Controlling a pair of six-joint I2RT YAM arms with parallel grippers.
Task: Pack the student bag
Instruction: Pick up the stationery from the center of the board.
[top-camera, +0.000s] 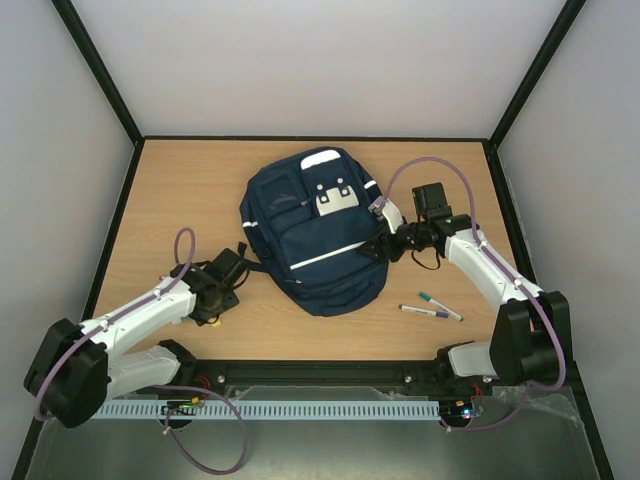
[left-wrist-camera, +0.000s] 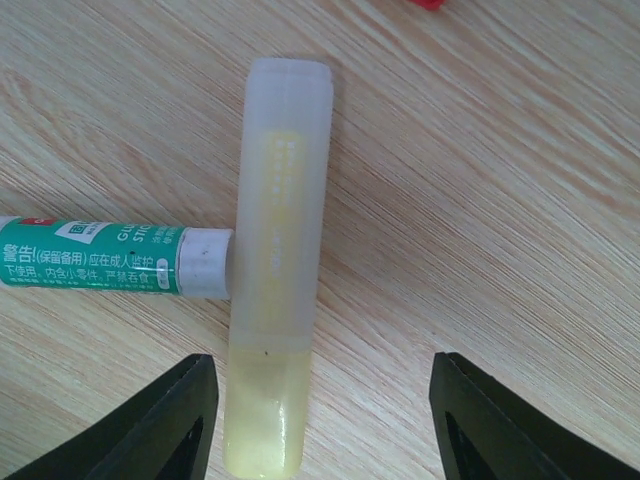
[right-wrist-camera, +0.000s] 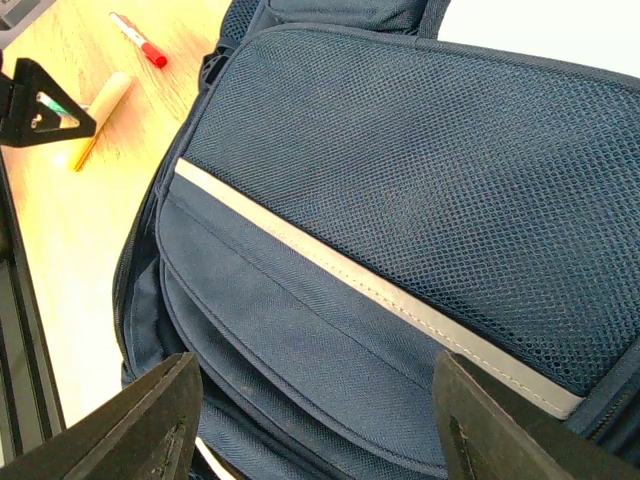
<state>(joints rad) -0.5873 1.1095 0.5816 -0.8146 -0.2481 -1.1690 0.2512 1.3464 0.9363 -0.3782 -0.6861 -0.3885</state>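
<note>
Navy student bag (top-camera: 315, 235) lies front up, centred on the wooden table (top-camera: 180, 190). The right gripper (right-wrist-camera: 317, 380) hangs over it with jaws spread, gripping nothing. The left gripper (left-wrist-camera: 320, 385), jaws parted, straddles a pale yellow highlighter (left-wrist-camera: 280, 250).

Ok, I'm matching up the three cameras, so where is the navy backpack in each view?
Top external: the student bag lies central, between the arms.
Left wrist: not in it; only a highlighter and glue stick show.
Right wrist: it fills most of the frame.
Shared landmark: its white reflective stripe, in the top and right wrist views.
</note>
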